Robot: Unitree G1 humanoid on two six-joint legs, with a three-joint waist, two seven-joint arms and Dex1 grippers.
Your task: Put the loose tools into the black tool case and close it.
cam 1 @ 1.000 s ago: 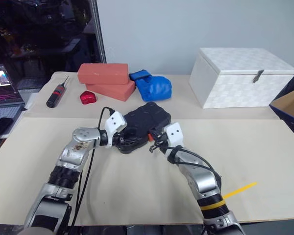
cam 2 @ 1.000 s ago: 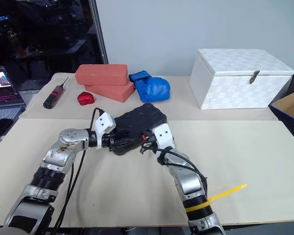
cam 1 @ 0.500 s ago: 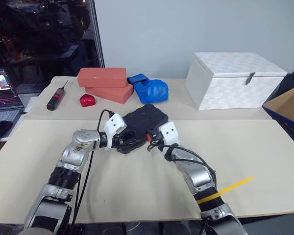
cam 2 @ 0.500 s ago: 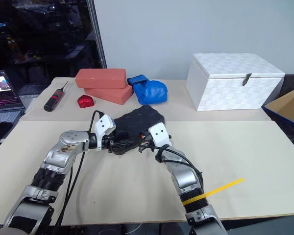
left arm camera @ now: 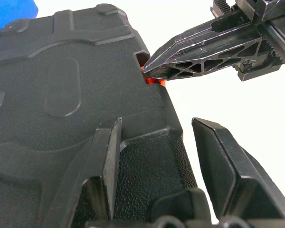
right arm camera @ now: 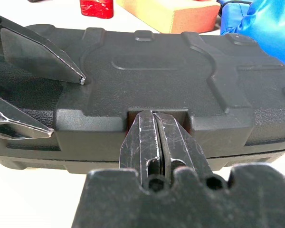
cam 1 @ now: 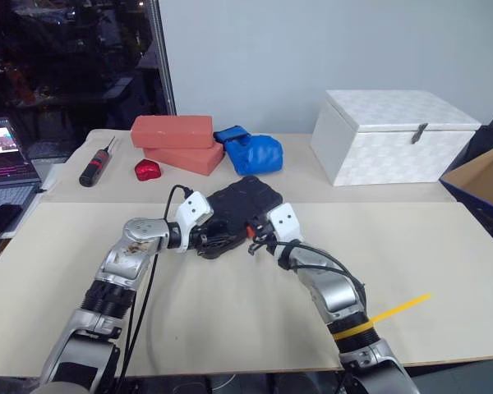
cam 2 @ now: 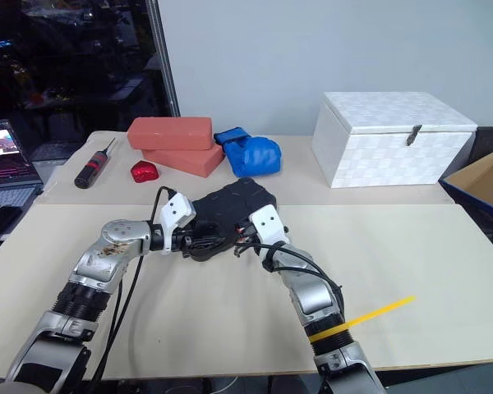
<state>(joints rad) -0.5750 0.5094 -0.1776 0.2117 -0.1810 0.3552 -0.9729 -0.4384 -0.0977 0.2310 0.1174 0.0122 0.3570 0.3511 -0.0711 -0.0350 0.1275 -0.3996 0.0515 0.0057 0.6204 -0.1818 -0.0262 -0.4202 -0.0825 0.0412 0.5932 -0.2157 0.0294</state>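
Meanwhile, the left tool [cam 1: 207, 237] is straddling the near left corner of the closed black tool case [cam 1: 242, 201] lying mid-desk [cam 1: 230, 328], one finger on the lid, one past its edge. Rightward, the right tool [right arm camera: 156, 142] (fingers pressed together) is resting its tips against the orange latch [left arm camera: 154, 80].

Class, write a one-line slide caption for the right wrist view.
Shut right hand pressing at the closed black tool case's latch notch while the left hand straddles its corner.

Bare table [cam 1: 230, 320] near side of case [cam 1: 238, 205]; blue bundle [cam 1: 255, 152], bricks [cam 1: 177, 139] crowd far side.
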